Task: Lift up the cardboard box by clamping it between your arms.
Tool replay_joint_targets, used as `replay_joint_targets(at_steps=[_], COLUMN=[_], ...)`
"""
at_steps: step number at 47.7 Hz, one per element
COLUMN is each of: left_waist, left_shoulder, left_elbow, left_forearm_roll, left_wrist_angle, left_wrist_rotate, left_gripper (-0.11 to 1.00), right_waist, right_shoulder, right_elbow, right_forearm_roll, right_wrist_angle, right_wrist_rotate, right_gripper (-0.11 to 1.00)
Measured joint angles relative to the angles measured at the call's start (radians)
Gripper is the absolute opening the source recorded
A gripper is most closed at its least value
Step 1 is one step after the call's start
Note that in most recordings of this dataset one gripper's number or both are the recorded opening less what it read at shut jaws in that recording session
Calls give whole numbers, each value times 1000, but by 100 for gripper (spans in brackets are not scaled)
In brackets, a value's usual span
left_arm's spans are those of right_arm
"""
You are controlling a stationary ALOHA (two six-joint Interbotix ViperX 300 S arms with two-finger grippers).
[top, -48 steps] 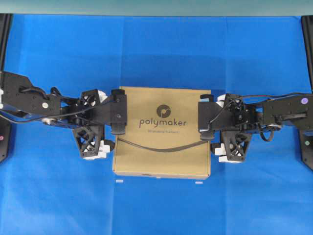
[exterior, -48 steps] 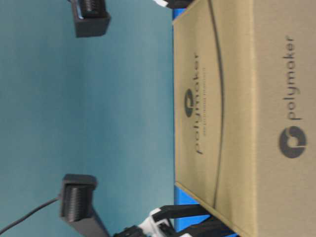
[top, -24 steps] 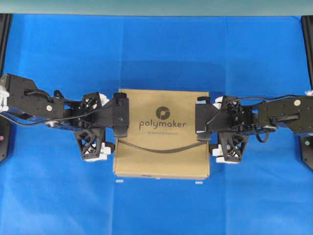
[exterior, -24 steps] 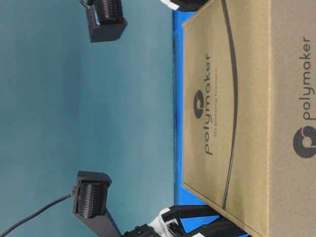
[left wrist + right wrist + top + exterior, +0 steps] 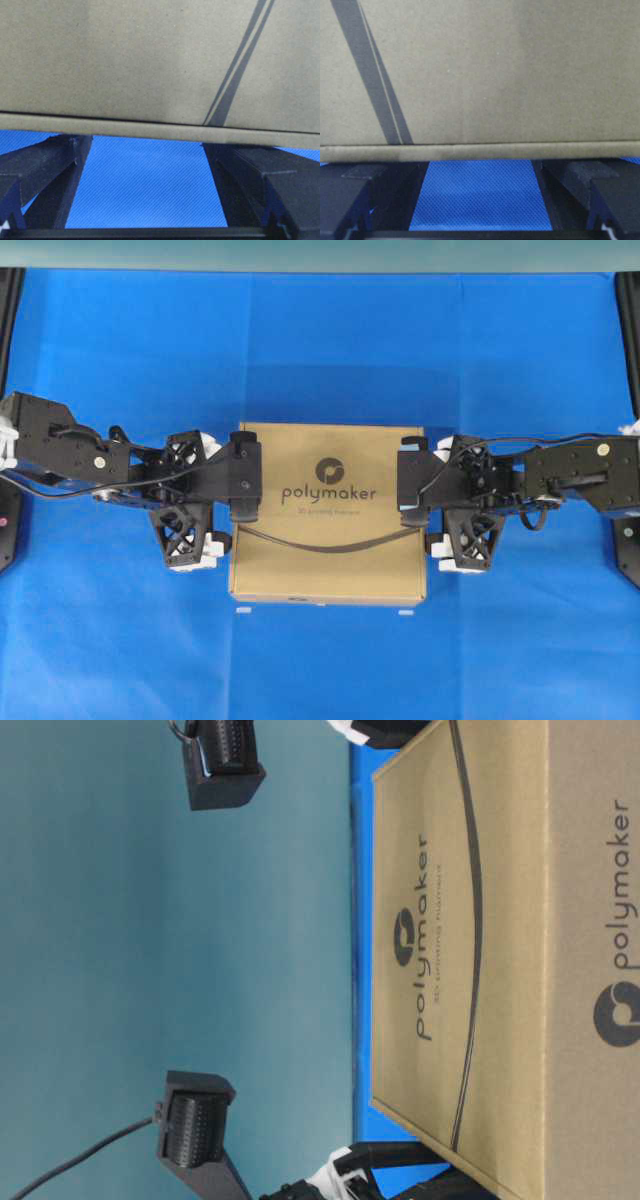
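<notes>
The left gripper (image 5: 222, 502) stands with its jaws spread to full width, both lattice-framed fingers (image 5: 47, 170) set against the left side wall of the cardboard box (image 5: 330, 515); nothing sits between them, and blue cloth shows in the gap. The right gripper (image 5: 440, 510) mirrors this arrangement on the opposite wall, jaws equally wide, its fingers (image 5: 575, 192) against the box's right side. Each wrist view shows the box's lower edge above the fingers, with a dark printed stripe running diagonally across the brown wall.

The box thus lies pinched between the two grippers, near the middle of the blue table cover (image 5: 330, 350). Its printed top faces upward, showing the round emblem, the "polymaker" wordmark and a curved dark line. Whether its underside touches the cover cannot be told.

Two small white marks (image 5: 245, 611) lie on the cover just beyond the box's near edge. In the table-level view, which appears turned on its side, a teal wall (image 5: 170, 940) forms the background.
</notes>
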Motion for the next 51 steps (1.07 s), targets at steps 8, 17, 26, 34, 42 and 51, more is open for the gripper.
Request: replay_joint_targets(at_steps=[8, 17, 26, 34, 42, 51], left_waist=[3, 12, 9, 8, 6, 5], left_shoulder=[-18, -46, -74, -193, -331, -443], left_elbow=[15, 25, 34, 81, 115, 147], left_forearm_roll=[0, -2, 0, 0, 0, -2], left_wrist_angle=[-2, -3, 34, 58, 54, 25], left_wrist_rotate=[2, 17, 23, 23, 25, 25], left_gripper=[87, 87, 87, 87, 87, 87], right_waist=[-15, -20, -12, -8, -9, -9], right_shoulder=[-52, -117, -138, -233, -376, -502], right_elbow=[28, 67, 75, 91, 98, 126], right_forearm_roll=[0, 2, 17, 29, 29, 31], right_wrist_angle=[-28, -38, -17, -6, -3, 6], right_wrist_rotate=[2, 3, 9, 25, 26, 28], right_gripper=[100, 100, 100, 100, 100, 100])
